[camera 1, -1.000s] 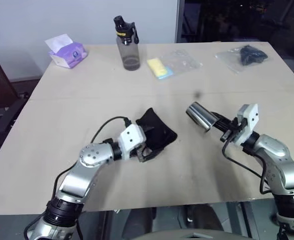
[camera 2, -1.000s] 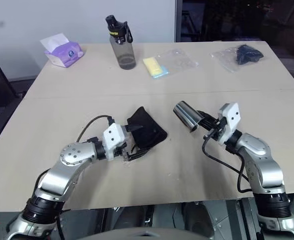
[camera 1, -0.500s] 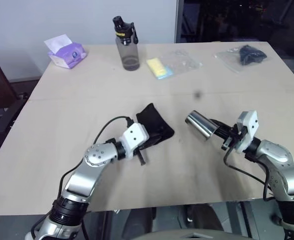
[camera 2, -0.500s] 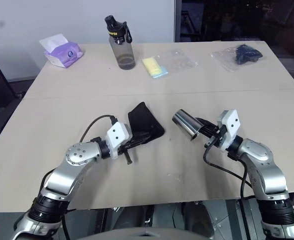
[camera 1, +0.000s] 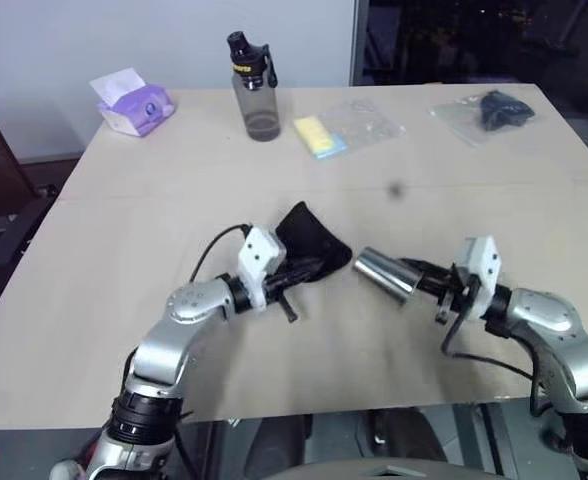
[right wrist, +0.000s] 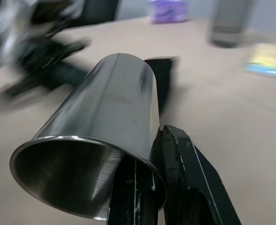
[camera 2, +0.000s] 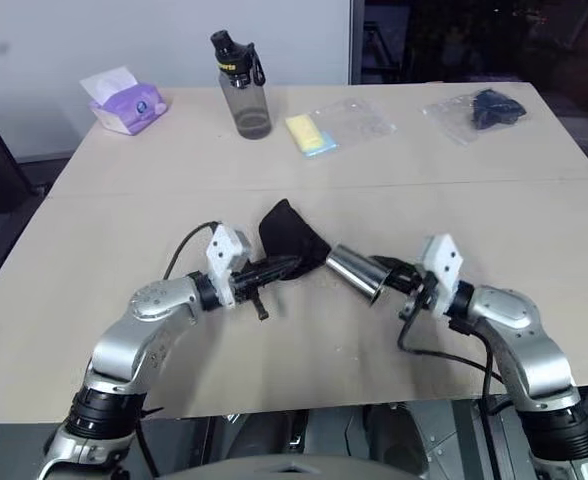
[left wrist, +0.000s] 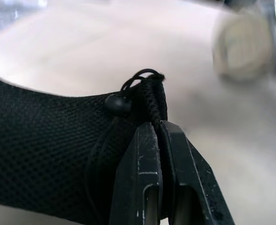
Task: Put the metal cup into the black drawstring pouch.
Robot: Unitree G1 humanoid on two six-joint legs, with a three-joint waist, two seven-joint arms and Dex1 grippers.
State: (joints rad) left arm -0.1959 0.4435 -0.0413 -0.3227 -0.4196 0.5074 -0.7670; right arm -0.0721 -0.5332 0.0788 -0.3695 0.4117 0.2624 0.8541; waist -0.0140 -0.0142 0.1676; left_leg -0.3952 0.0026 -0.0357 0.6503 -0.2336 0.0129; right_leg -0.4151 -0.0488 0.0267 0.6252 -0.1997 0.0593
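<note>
The black drawstring pouch lies near the middle of the table, its rim raised a little. My left gripper is shut on that rim; the left wrist view shows both fingers pinching the mesh fabric just below the cord bead. The metal cup hangs on its side just right of the pouch, closed end toward it and open mouth toward my right hand. My right gripper is shut on the cup's rim, one finger inside the mouth and one finger outside. A small gap separates cup and pouch.
At the back of the table stand a grey bottle with a black cap and a purple tissue box. A yellow item in clear plastic and a dark item in a clear bag lie to the back right.
My left gripper closed on the pouch's rim and lifted it slightly, rolling its wrist. My right gripper carried the cup left and lower, close to the pouch.
</note>
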